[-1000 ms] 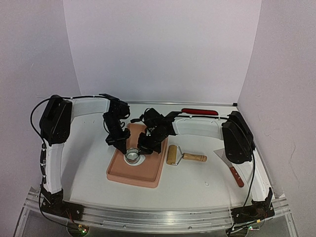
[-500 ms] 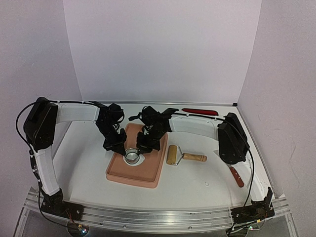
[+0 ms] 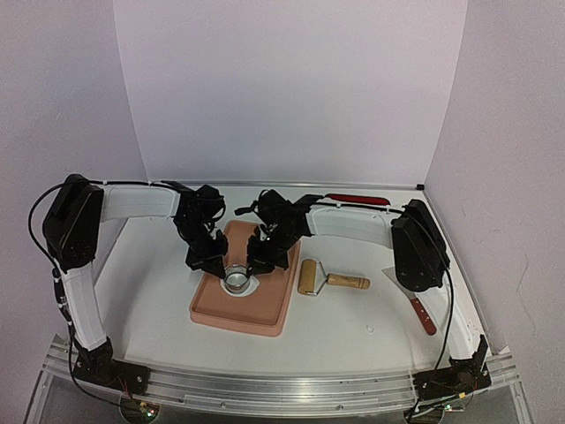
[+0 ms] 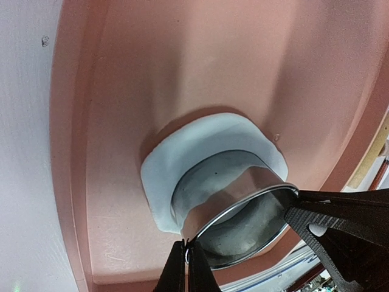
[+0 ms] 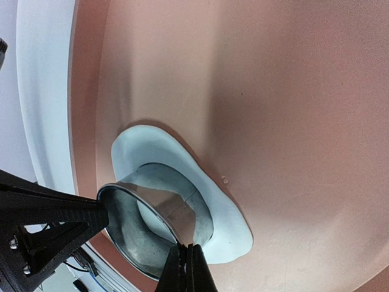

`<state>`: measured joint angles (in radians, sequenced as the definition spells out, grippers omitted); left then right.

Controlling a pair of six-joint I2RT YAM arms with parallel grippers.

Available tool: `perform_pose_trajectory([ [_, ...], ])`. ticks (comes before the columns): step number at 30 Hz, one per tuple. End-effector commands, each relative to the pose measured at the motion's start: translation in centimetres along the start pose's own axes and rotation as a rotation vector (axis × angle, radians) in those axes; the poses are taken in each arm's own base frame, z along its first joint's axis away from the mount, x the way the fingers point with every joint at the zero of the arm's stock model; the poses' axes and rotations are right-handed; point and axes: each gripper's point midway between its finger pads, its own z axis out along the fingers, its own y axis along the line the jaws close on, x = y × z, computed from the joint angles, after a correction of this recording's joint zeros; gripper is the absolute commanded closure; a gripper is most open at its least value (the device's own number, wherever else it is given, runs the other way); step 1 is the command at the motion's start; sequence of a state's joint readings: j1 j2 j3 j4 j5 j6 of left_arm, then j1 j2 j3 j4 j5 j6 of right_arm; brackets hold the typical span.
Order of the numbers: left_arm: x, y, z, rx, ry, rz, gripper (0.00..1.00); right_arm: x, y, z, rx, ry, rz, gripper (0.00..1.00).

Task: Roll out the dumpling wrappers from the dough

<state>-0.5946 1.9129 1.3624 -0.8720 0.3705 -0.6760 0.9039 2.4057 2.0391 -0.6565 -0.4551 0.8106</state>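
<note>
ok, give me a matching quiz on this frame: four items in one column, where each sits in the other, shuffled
Things:
1. metal ring
2. dough
3. rolling pin
4. scraper

Places:
A. just right of the pink tray
B. rim pinched by the left end effector and the right end effector
C. spread flat on the tray, under the ring
D. far right of the table

Pairs: 1-B, 2-C, 3-A, 4-D

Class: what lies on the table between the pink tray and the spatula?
A wooden-handled roller, seen from overhead, lies between the tray and the spatula.
</note>
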Motion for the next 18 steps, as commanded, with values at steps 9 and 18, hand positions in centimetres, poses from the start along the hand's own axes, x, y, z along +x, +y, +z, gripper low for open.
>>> perform_pose_trajectory([
  [9,-3.6,1.7,2.1,-0.058,0.029,0.013,1.0,5.9,1.6,1.7,0.041,0.073,0.035,1.0],
  [18,-5.9,0.7,2.0,-0.048,0.01,0.04,1.0,8.5,1.0,3.0,0.07,0.125,0.049,1.0],
])
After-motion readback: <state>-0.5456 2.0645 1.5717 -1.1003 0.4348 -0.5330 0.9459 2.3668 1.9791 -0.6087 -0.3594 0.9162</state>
